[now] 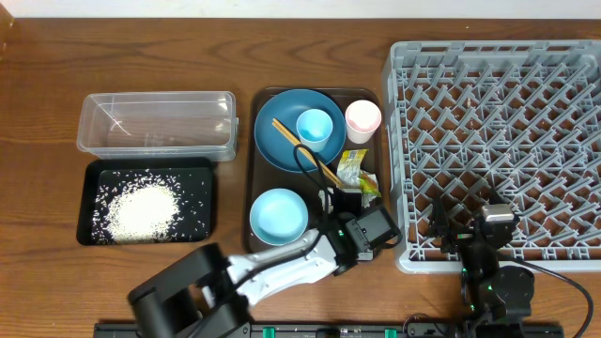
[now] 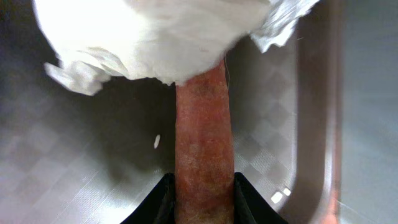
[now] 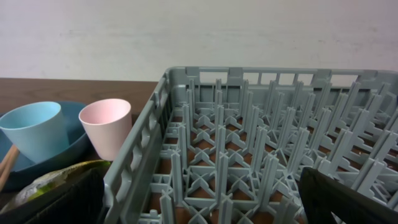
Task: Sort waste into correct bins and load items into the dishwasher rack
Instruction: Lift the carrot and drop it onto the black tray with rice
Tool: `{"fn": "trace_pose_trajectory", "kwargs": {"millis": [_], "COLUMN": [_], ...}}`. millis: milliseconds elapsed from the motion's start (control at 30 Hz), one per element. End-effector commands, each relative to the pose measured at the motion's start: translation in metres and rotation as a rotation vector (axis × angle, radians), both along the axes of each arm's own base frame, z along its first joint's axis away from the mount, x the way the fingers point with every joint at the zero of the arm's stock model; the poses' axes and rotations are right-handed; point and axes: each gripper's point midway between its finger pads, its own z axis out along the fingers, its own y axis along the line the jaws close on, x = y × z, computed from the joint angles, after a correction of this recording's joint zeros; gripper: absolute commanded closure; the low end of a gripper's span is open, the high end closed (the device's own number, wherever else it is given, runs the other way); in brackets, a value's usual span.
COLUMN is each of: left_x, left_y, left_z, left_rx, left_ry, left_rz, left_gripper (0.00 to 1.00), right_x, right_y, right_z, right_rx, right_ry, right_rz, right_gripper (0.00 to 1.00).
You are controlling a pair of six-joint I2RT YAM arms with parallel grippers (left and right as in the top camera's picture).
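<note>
Your left hand (image 2: 202, 190) is closed narrow on the orange stick (image 2: 203, 137), with a dark finger pressed to each side of it, low at the near right corner of the brown tray (image 2: 314, 124). The stick's far end runs under the crumpled white napkin (image 2: 155, 37). One rice grain (image 2: 157, 142) lies on the tray floor just beside the stick. Only the left wrist camera shows you this; from overhead the hand covers the stick and most of the napkin.

Your right hand (image 3: 202, 186) stands wide and holds nothing, over the near edge of the grey rack (image 1: 507, 122) toward its left corner. Its camera alone gives you the room: a plain pale wall (image 3: 186, 31) behind the wooden table (image 1: 188, 56). It also shows the pink cup (image 3: 107, 127) and the light-blue cup (image 3: 31, 127) from the side.

The overhead shows the rest. The dark-blue plate (image 1: 282, 141) carries that light-blue cup and the chopsticks (image 1: 300, 145). The yellow-green wrapper (image 1: 355, 167) lies near the pink cup, and the pale-blue bowl (image 1: 278, 214) sits nearer you, all on the tray. To its left, the clear tub (image 1: 225, 122) stands beyond the black tray (image 1: 81, 235), which holds a heap of rice (image 1: 141, 208).
</note>
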Motion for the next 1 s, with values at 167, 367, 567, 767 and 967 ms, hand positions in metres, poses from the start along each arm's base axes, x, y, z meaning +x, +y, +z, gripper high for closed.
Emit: {"fn": "trace_pose_trajectory", "kwargs": {"millis": [167,367,567,767,967], "left_x": [-0.009,-0.006,0.011,0.042,0.067], "left_y": [0.014,0.023,0.056,0.126,0.208], "left_z": [0.049,0.082,0.109,0.118,0.114], "left_rx": [-0.049,-0.099,-0.126,-0.063,0.028], "left_ry": [-0.032,-0.077,-0.108,-0.110,-0.083], "left_rz": [-0.021,-0.038,0.052,0.225,0.430], "left_gripper": [0.80,0.79,0.79,0.79,0.79], "right_x": [0.000,0.000,0.000,0.000,0.000], "right_y": [0.001,0.001,0.001,0.001,0.001], "right_z": [0.000,0.000,0.000,0.000,0.000], "right_rx": [-0.018,-0.018,-0.018,-0.018,-0.018], "right_ry": [-0.003,-0.003,-0.003,-0.003,-0.003], "right_rz": [0.008,0.008,0.008,0.008,0.009], "right_gripper": [0.01,0.01,0.01,0.01,0.01]}}
